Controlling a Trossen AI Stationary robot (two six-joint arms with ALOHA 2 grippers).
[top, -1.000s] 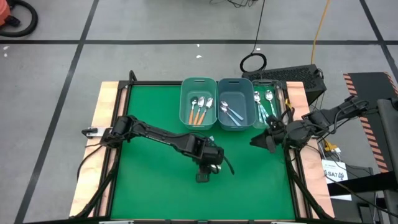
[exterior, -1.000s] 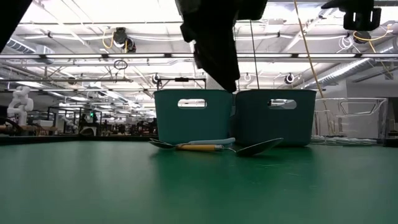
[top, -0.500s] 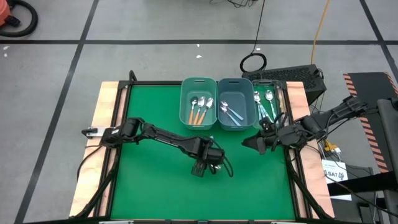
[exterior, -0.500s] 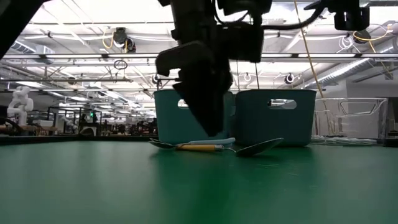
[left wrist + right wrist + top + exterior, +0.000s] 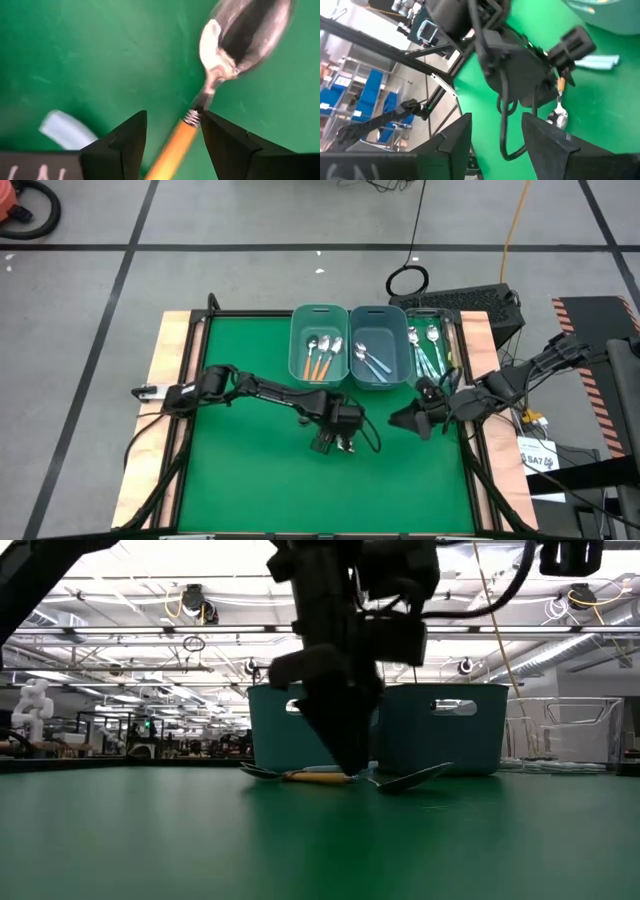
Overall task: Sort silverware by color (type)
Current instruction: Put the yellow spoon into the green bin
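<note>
We are straddling the orange spoon (image 5: pixel 172 150) with our left gripper (image 5: pixel 172 132), fingers parted, holding nothing, for grasping; right gripper (image 5: pixel 495 137) is waiting, fingers parted, empty.

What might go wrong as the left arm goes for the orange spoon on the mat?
The left pincer stands open astride the orange spoon near its neck, so closing may pinch the metal and let it slip or swivel. A light blue handle lies close beside it and might get nudged or caught.

Near half of green mat (image 5: pixel 250 480) lies open; bins (image 5: pixel 362 360) wall its far edge; left arm (image 5: pixel 270 393) crosses centre.
</note>
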